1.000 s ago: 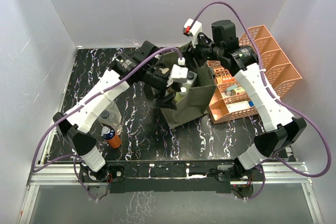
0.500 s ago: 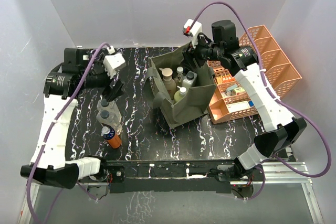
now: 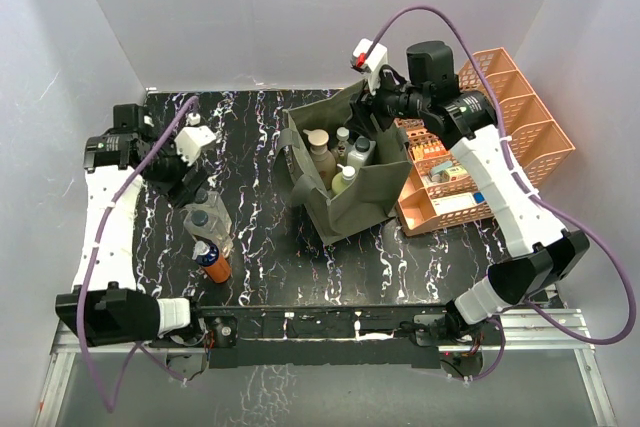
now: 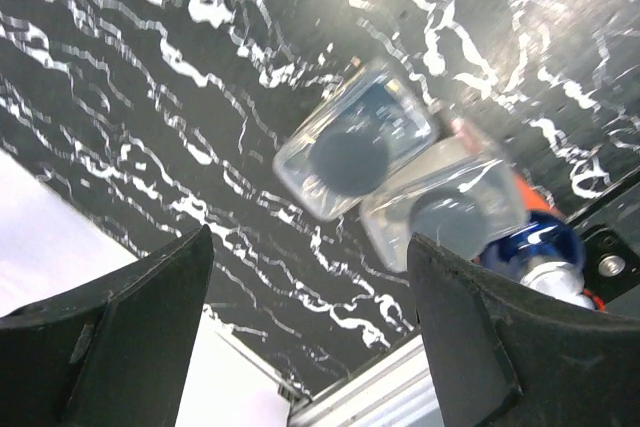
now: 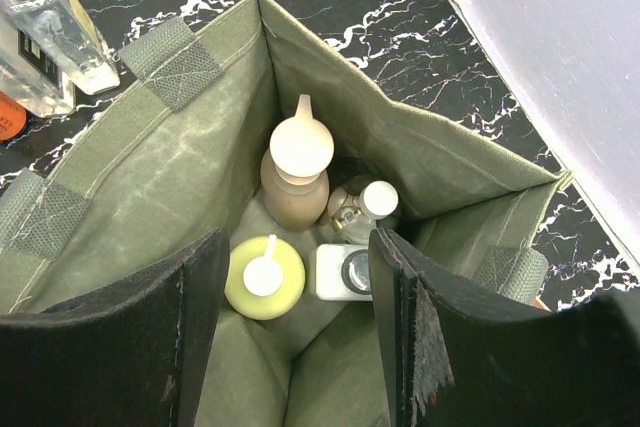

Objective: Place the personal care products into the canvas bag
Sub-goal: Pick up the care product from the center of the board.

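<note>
Olive canvas bag (image 3: pixel 352 205) sits mid-table with four bottles upright inside: a tan one with a beige spout cap (image 5: pixel 295 182), a pale yellow one (image 5: pixel 263 277), a white one (image 5: pixel 345 272) and a small clear one (image 5: pixel 365 205). Three more wait well to its left, packed so close they seem to touch: two clear bottles with dark caps (image 4: pixel 355 152) (image 4: pixel 445 212) and an orange one with a blue top (image 4: pixel 535 247) nearest the table's front edge. The left gripper (image 4: pixel 310 237) hangs over that cluster with its jaws wide apart and nothing in them. The right gripper (image 5: pixel 298 237) hangs over the bag's mouth, its jaws also apart and holding nothing I can see. The likeliest trouble is a finger coming down between crowded bottles and tipping a neighbour, perhaps rolling the orange one off the front. Smooth clear plastic may also slip in a shallow pinch. At the bag, a bottle could catch the soft rim and fold the wall, or land on the tan spout, and the two arms could meet over the opening. No brand reads anywhere; a dark label on one clear bottle is too blurred to make out.
</note>
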Motion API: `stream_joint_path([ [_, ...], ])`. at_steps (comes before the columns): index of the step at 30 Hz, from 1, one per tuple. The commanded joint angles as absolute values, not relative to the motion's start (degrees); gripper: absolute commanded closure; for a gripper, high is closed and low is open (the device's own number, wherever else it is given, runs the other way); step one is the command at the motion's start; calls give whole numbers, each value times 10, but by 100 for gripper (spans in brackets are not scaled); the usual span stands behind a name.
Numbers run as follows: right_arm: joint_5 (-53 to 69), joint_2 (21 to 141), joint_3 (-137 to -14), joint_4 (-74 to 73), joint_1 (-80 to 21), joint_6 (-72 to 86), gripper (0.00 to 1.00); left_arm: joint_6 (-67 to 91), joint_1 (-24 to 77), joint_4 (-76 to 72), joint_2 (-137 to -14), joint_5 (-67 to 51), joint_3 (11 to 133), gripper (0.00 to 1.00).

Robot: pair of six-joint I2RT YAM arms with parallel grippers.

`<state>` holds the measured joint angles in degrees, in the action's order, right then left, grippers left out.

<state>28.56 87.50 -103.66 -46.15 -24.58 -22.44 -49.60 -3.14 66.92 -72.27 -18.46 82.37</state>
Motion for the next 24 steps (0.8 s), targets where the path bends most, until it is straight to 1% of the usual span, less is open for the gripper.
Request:
stream_joint_path([
  [1, 294, 844, -1034, -441, -242, -228, 40, -590, -98, 720, -754, -204, 838, 24],
  [6, 291, 840, -1033, -444, -242, -230, 40, -670, -114, 723, -765, -210, 812, 24],
  [10, 296, 841, -1032, -444, -242, -230, 40, -723, -117, 730, -806, -200, 808, 24],
  [15, 295, 839, -1027, -444, -242, -229, 39, -786, -117, 728, -834, -223, 811, 23],
  [24, 293, 837, -1019, -444, -242, -231, 39, -873, -114, 744, -833, -282, 797, 24],
])
